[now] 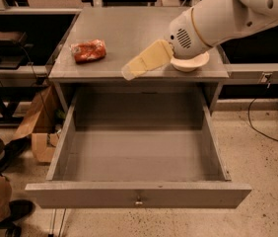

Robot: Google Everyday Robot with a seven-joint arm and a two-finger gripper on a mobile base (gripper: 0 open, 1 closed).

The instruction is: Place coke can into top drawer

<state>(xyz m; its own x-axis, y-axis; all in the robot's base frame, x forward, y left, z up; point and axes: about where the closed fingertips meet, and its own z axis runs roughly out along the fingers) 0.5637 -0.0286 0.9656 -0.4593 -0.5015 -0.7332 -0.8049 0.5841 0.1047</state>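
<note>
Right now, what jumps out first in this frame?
The big white arm reaches in from the upper right, its gripper hovering over the front edge of the cabinet top. Below it the top drawer stands wide open, filling the middle of the view. The crushed red coke can lies on the top's left side, apart from the gripper.

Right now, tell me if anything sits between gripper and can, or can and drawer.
Nothing visible does. The gripper hovers over the front of the table, right of the can, only its surface between them; the drawer below stands open.
</note>
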